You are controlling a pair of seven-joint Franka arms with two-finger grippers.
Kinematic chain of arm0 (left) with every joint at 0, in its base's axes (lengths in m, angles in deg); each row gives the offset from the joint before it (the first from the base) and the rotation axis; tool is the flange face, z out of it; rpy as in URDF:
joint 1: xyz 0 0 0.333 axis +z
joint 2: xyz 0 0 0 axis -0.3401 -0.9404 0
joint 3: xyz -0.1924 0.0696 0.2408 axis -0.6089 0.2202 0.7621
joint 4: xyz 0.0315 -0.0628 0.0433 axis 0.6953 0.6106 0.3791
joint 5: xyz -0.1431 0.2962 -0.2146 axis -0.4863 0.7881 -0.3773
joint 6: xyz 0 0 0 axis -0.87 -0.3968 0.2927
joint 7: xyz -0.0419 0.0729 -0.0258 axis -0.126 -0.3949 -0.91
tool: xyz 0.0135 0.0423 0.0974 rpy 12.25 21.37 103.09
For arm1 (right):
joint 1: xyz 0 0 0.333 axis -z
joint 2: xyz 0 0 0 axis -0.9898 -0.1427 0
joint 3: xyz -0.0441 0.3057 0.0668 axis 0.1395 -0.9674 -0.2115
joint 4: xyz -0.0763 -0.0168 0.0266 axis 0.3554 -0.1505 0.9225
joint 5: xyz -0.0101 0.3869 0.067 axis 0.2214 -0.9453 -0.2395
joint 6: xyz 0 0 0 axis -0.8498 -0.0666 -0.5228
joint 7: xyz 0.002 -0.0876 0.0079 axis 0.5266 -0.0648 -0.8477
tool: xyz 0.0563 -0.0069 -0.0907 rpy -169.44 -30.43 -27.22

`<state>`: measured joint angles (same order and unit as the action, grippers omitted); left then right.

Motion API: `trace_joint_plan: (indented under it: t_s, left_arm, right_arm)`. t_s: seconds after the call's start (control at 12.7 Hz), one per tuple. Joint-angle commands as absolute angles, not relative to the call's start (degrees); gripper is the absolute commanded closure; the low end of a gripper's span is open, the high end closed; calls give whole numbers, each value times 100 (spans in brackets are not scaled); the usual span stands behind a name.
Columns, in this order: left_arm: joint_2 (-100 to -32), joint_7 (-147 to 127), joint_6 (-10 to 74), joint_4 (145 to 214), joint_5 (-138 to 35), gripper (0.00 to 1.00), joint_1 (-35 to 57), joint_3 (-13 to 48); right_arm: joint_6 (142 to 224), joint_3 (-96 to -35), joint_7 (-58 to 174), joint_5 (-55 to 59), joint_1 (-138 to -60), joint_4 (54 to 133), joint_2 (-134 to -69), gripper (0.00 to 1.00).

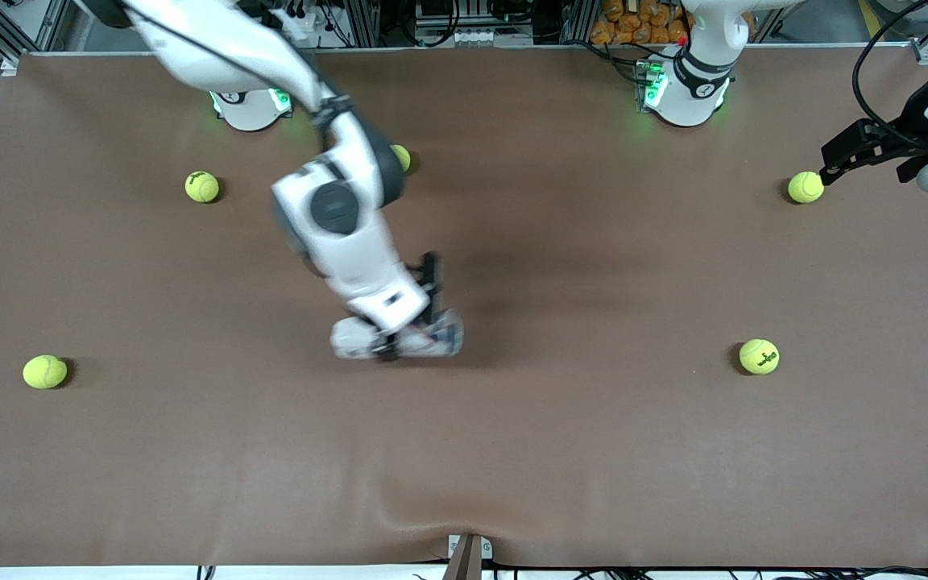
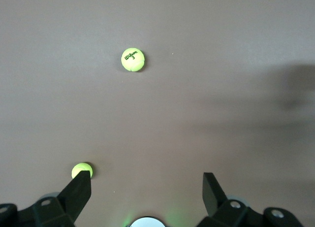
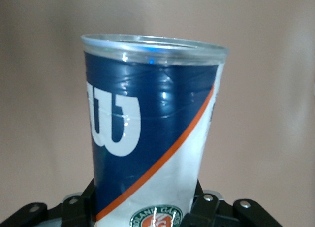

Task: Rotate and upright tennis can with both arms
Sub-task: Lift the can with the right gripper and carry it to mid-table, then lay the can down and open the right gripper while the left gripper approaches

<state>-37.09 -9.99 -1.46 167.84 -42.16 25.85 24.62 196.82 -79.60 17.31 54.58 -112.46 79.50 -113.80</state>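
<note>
The tennis can (image 1: 441, 333) is held on its side in the air above the middle of the table, partly hidden by the right arm. My right gripper (image 1: 399, 332) is shut on it. In the right wrist view the can (image 3: 147, 118) fills the frame, dark blue and white with a white "W" and an orange stripe, its silvery rim pointing away from the gripper (image 3: 147, 207). My left gripper (image 1: 830, 161) waits open and empty at the left arm's end of the table, over a tennis ball (image 1: 805, 187). It is also seen in the left wrist view (image 2: 146, 187).
Tennis balls lie around the table: one (image 1: 759, 356) nearer the front camera at the left arm's end, two (image 1: 202, 187) (image 1: 401, 157) near the right arm's base, one (image 1: 45, 371) at the right arm's end. Two balls (image 2: 133, 59) (image 2: 78, 170) show in the left wrist view.
</note>
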Motion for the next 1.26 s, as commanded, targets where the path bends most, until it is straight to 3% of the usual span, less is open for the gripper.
trace_joint_plan:
  t_s: [0.0, 0.39, 0.55, 0.79, 1.18]
  left_arm:
    - [-3701, -1020, -185, 16713, -4312, 0, 2647, 2433]
    - [-3911, -1002, -176, 16731, -4416, 0, 2630, 2433]
    - [-4087, -993, -176, 16731, -4540, 0, 2612, 2433]
    - [-4298, -889, -167, 16827, -4706, 0, 2568, 2284]
    - [-4702, -642, -71, 17126, -5855, 0, 2639, 2257]
  right_arm:
    - [19997, -7845, 2691, 6409, -11684, 7873, -11820, 30]
    - [20042, -7836, 4311, 7878, -12142, 7873, -12305, 29]
    - [20051, -7836, 4653, 8091, -12187, 7891, -12314, 0]
    - [20007, -7854, 4751, 7978, -12065, 7856, -12192, 0]
    - [19542, -7871, 4919, 6934, -11574, 7899, -11288, 0]
